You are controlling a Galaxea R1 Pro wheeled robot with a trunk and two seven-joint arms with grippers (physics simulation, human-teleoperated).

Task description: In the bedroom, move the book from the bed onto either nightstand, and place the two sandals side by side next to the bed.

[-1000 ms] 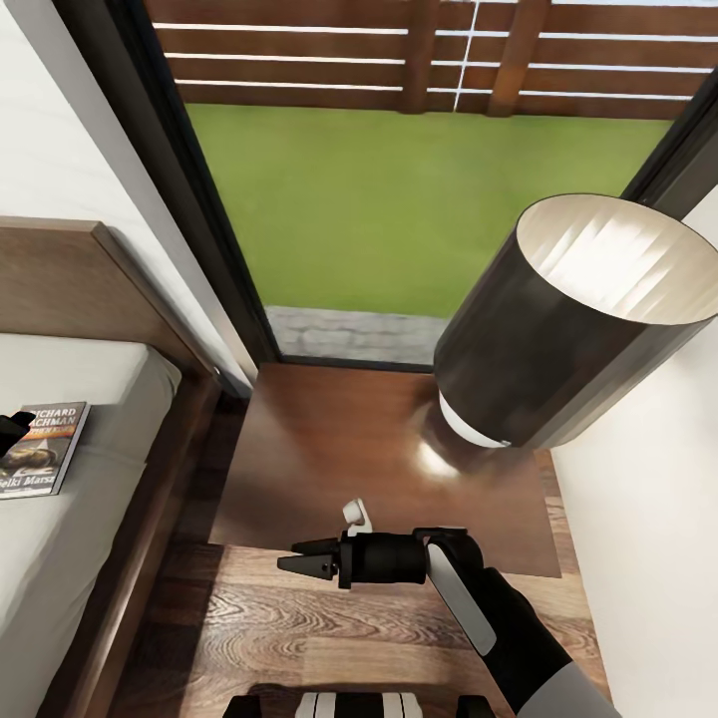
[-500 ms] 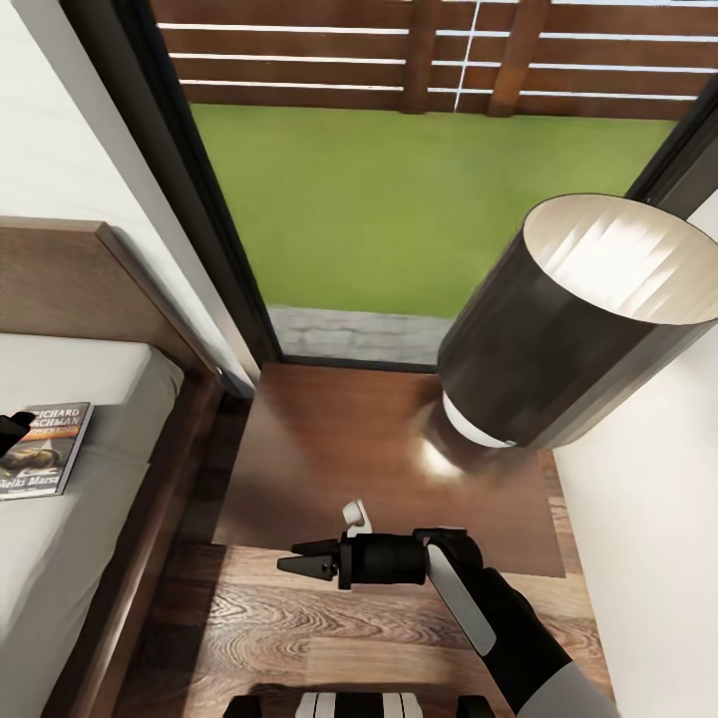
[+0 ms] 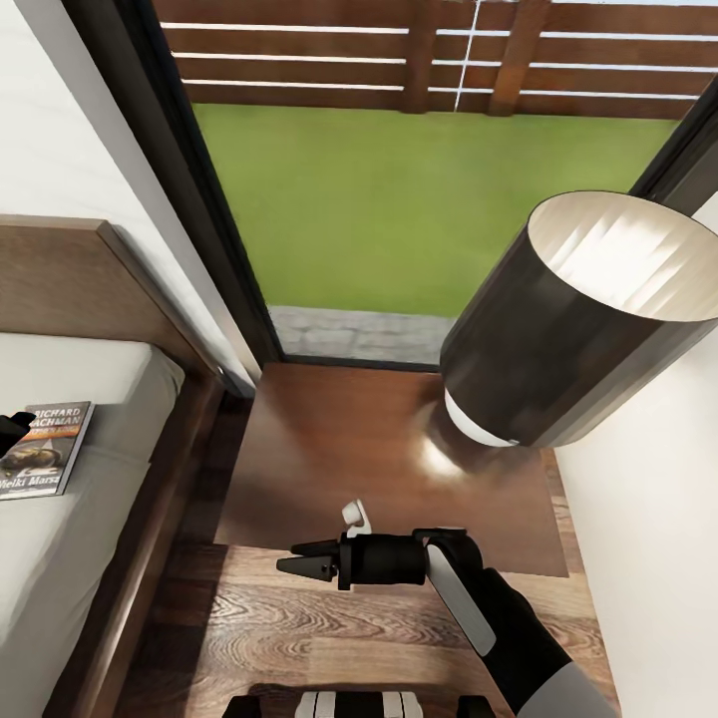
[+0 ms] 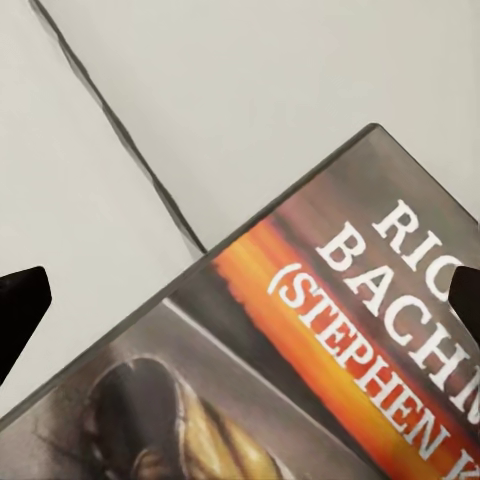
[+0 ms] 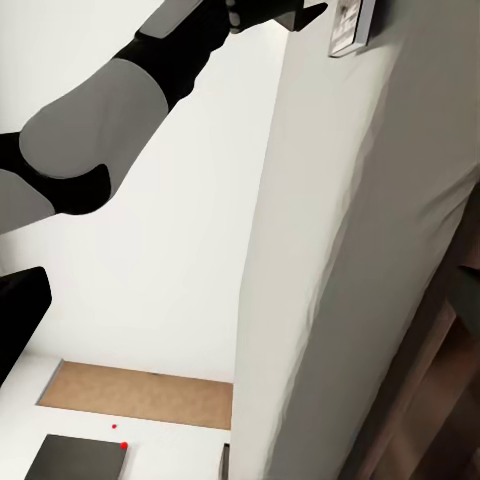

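- On the left of the head view we see the thin paperback book with a dark cover, white lettering and an orange band (image 3: pixel 45 449), lying flat on the pale grey-white mattress of the dark wooden-framed bed (image 3: pixel 130 399), near the headboard.
- Our left gripper (image 4: pixel 245 300) is over that book: in the left wrist view its two black fingertips (image 4: pixel 22 310) stand wide apart, one over bare mattress and the other at the far edge of the cover, clasping nothing.
- In the head view only a dark tip of this gripper shows at the left edge, touching or just beside the book's far-left corner; we cannot tell which.
- The glossy reddish-brown square nightstand (image 3: pixel 339 449) sits right of the bed, in front of the tall dark-framed window (image 3: pixel 199 199) with lawn and a slatted fence beyond.
- A dark cylindrical lamp shade with a pale inside (image 3: pixel 588 319) hangs over the nightstand's right part.
- Our right gripper (image 3: pixel 296 558) hovers at the nightstand's near edge above the brown plank floor (image 3: pixel 299 638), pointing left toward the bed; its black fingers stand wide apart and carry nothing.
- The right wrist view shows the bed's side, the left arm (image 5: pixel 130 90) and the book (image 5: pixel 352 25) at the mattress edge.
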